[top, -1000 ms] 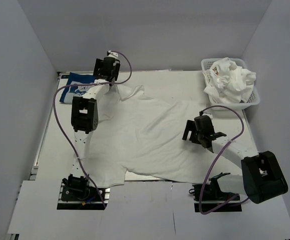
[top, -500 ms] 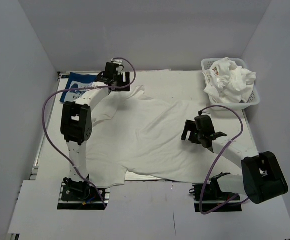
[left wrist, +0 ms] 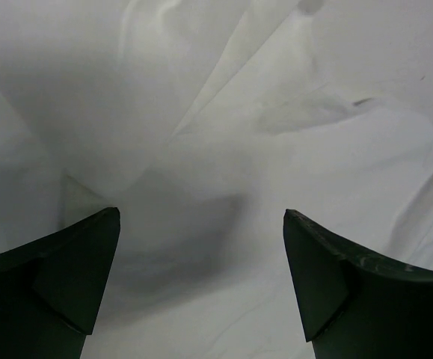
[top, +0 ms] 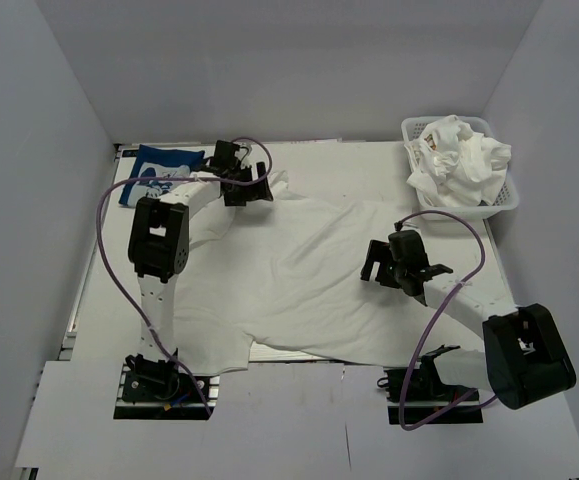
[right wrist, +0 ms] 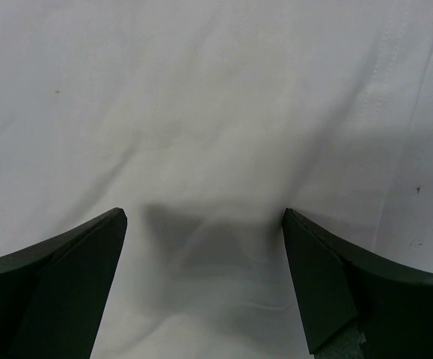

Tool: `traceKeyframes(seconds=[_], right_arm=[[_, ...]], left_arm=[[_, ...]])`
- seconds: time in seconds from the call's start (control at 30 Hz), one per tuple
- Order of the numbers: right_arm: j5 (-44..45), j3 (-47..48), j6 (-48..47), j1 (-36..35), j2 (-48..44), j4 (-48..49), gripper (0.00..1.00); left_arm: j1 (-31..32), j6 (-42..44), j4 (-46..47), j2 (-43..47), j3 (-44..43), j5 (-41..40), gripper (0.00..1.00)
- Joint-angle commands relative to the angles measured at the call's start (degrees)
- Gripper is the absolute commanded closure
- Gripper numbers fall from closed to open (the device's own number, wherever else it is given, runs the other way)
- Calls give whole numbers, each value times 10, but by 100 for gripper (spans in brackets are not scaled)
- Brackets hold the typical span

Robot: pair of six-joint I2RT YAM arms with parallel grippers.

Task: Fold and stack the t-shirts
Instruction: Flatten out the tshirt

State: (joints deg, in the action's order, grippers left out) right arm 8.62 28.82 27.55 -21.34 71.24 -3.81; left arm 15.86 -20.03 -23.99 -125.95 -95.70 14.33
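A large white t-shirt point(top: 289, 270) lies spread over the table, with a sleeve bunched at the far left point(top: 269, 185). A navy t-shirt with a white print point(top: 154, 172) lies folded at the far left corner. My left gripper point(top: 259, 188) is open just above the bunched sleeve, with white cloth point(left wrist: 201, 224) between its fingers point(left wrist: 74, 277). My right gripper point(top: 381, 268) is open and low over the shirt's right part, with flat white cloth point(right wrist: 201, 149) below its fingers point(right wrist: 336, 284).
A white basket point(top: 504, 200) with several crumpled white garments point(top: 459, 160) stands at the far right. Purple cables loop beside both arms. White walls close in the table on three sides.
My left gripper has swung right and nearer, from beside the navy shirt to over the white shirt's bunched sleeve. The right arm has stayed put.
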Motion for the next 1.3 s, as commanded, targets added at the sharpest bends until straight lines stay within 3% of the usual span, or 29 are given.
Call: traceKeyframes(seconds=[0.0, 0.17, 0.23, 0.33, 0.5, 0.57, 0.63, 0.83, 0.97, 1.03, 1.13, 1.27], right_arm=[[4, 19, -4, 2, 5, 11, 10], [6, 19, -4, 2, 18, 10, 10], [8, 26, -4, 2, 22, 6, 10], [14, 30, -4, 2, 21, 3, 10], [13, 29, -5, 2, 11, 8, 10], [16, 29, -6, 0, 3, 1, 10], [23, 29, -7, 1, -1, -1, 10], [26, 26, -13, 0, -26, -2, 10], [24, 17, -9, 1, -34, -3, 10], [22, 16, -7, 2, -33, -8, 10], [17, 5, -13, 2, -30, -8, 10], [17, 0, 2, 2, -20, -9, 10]], left_arm=[[-2, -8, 24, -9, -41, 2, 1], [-2, -30, 68, -68, -122, -57, 1], [-2, -37, 68, -120, -203, -109, 1], [-16, -58, 118, -186, -303, -114, 1], [-21, -83, 327, -210, -349, -139, 1], [-21, -83, 284, -225, -411, -144, 1], [-21, -67, 241, -203, -412, -127, 1], [-4, 29, 100, 49, -156, -93, 1], [8, 6, -27, 139, 28, -84, 1], [8, -17, -5, 171, 140, -64, 1], [21, -11, 43, 205, 219, -30, 1], [26, -22, 44, 184, 233, -63, 1]])
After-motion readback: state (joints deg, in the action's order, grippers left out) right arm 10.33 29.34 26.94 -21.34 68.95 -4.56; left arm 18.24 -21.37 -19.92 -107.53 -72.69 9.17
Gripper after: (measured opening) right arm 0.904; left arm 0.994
